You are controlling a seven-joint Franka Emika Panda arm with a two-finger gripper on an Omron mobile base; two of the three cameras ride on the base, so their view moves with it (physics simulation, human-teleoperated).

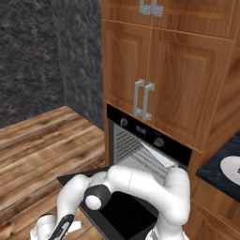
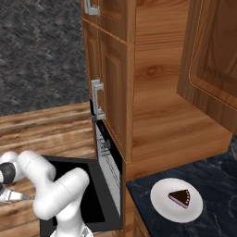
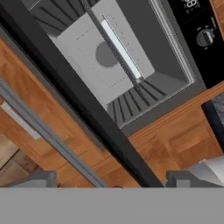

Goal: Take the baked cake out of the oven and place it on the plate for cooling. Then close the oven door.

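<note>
Wooden plank flooring (image 1: pixel 42 145) and a rough dark grey stone wall (image 1: pixel 42 51) lie left of the tall panelled wooden cabinets (image 1: pixel 173 79) in the left base view, where the black built-in oven (image 1: pixel 140 140) with its two round knobs sits below grey bar pulls; its wide glossy black oven door (image 1: pixel 122 211) hangs down flat, exposing wire racks, and the white arm folds low over the door's near edge. At the right edge the rim of the plain white round plate (image 1: pixel 232 168) shows on a dark speckled counter (image 1: pixel 213 176). From the right base view, the same plate (image 2: pixel 159 201) rests on the counter (image 2: pixel 213 180) well clear of the oven, bearing the baked cake (image 2: pixel 180 197), a small dark brown wedge with a pinkish-purple layer and white dots; the lowered door (image 2: pixel 99 194) leaves open floor beyond its left edge. Seen along the hand, the gripper (image 3: pixel 111 186) shows two grey fingertips (image 3: pixel 41 179) spread wide apart, grasping nothing, hovering over the door's long grey bar handle (image 3: pixel 43 131) and dark frame, with the grey oven cavity (image 3: pixel 109 57) and a pale flat tray (image 3: pixel 120 48) beyond.
</note>
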